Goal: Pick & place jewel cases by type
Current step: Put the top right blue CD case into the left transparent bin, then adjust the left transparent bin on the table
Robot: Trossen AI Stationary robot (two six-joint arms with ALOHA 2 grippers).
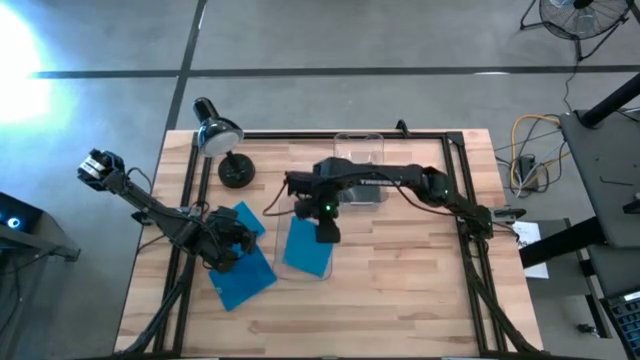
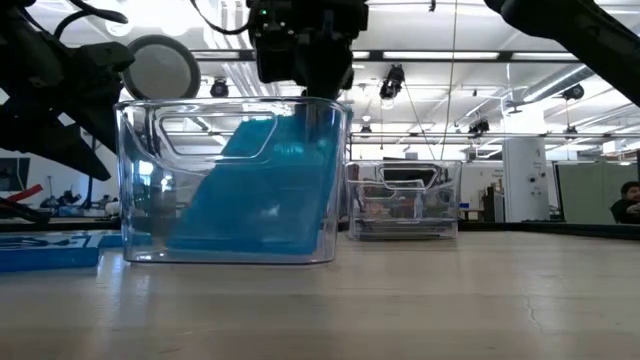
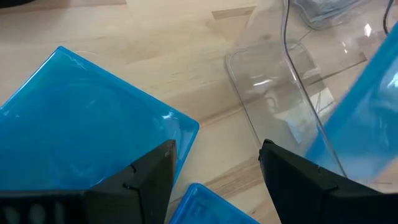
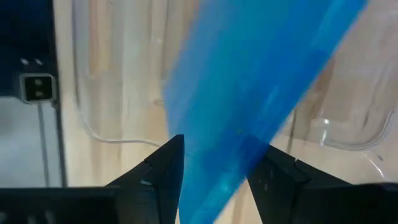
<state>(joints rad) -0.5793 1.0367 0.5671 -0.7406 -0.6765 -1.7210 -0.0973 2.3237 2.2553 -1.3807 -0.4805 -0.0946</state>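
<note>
A bright blue jewel case [image 2: 250, 200] leans tilted inside the near clear bin [image 2: 135, 180], its lower edge on the bin floor. My right gripper [image 1: 325, 228] hangs open just above that bin. In the right wrist view the blue case [image 4: 261, 74] runs down between the spread fingers [image 4: 214, 180]. Two more blue cases [image 1: 245, 268] lie flat on the table to the bin's left. My left gripper [image 1: 228, 245] hovers open over them, with the upper case [image 3: 81, 124] and a second one [image 3: 205, 208] under its fingers [image 3: 214, 180]. A dark grey case shows in the far clear bin.
A second clear bin [image 1: 360, 150] stands toward the far edge, behind the right arm, and shows in the low view [image 2: 400, 200]. A desk lamp [image 1: 215, 128] with a round base [image 1: 236, 172] stands at the far left. Black rails [image 1: 300, 133] frame the table. Bare wood spreads near and right.
</note>
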